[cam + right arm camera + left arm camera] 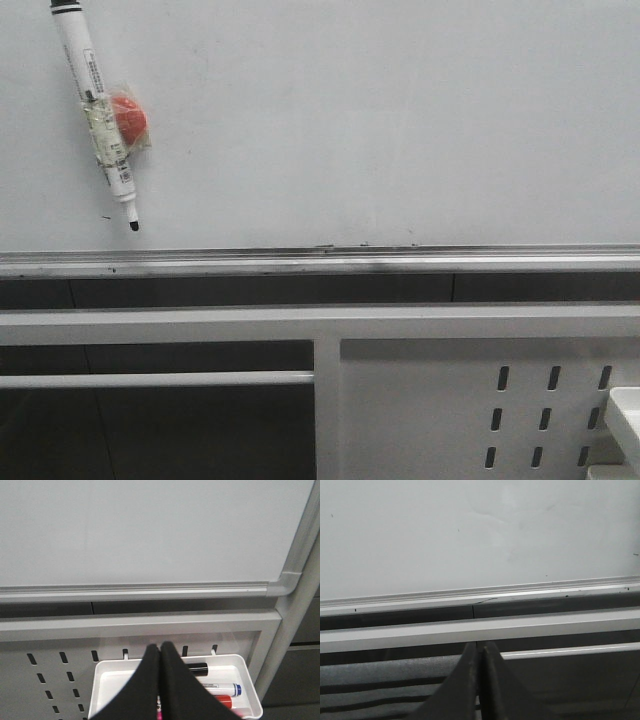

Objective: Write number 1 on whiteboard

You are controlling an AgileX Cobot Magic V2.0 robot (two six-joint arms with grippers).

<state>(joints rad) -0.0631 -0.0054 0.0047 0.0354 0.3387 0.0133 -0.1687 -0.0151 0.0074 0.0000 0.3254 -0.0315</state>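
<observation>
The whiteboard (380, 120) fills the upper part of the front view, with a silver tray rail (320, 262) along its lower edge. No number 1 stroke shows on it, only tiny specks. An uncapped white marker (95, 110) with a black tip hangs tilted on the board at upper left, taped to a red round magnet (130, 116). My left gripper (480, 647) is shut and empty, below the rail in its wrist view. My right gripper (160, 647) is shut and empty, over a white tray (240, 666) of markers. Neither gripper shows in the front view.
A white metal panel with slotted holes (480, 400) stands below the board at right. The tray hangs on it and holds a black-capped, a blue-capped (225, 688) and a red marker. The whiteboard's right corner and frame post (295, 580) show in the right wrist view.
</observation>
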